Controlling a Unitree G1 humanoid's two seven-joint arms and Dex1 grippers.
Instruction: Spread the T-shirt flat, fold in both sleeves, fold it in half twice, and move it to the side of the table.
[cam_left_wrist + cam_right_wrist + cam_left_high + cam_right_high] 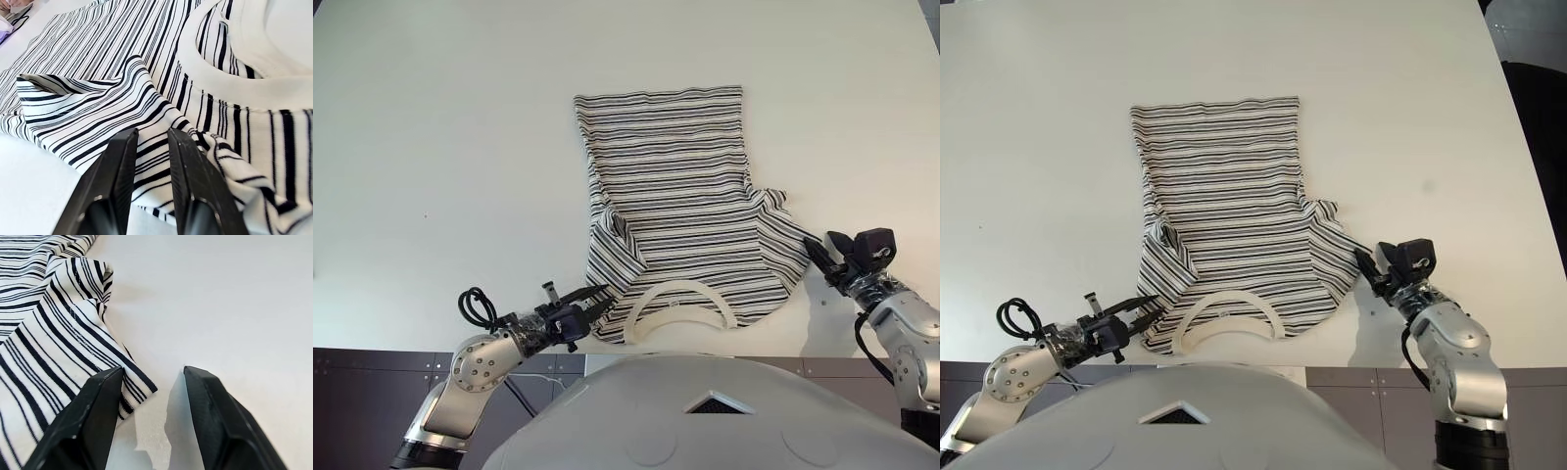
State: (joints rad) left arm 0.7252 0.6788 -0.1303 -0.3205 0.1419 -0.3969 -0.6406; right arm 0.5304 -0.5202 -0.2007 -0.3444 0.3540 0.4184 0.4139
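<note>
One small tag (223, 16), print unreadable, sits inside the T-shirt (671, 186) collar (680, 286).

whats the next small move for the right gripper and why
Probably ease the right gripper a little toward the T-shirt and close on the sleeve hem. Its fingers are open, and the edge of the rumpled right sleeve lies beside one finger, not yet gripped. The left gripper sits open at the other shoulder.

likely robot test lab, not a home, wide plain white table (431, 117), dark screwed panels (372, 364) under its near edge, dark floor (1540, 176) past the right side
</note>
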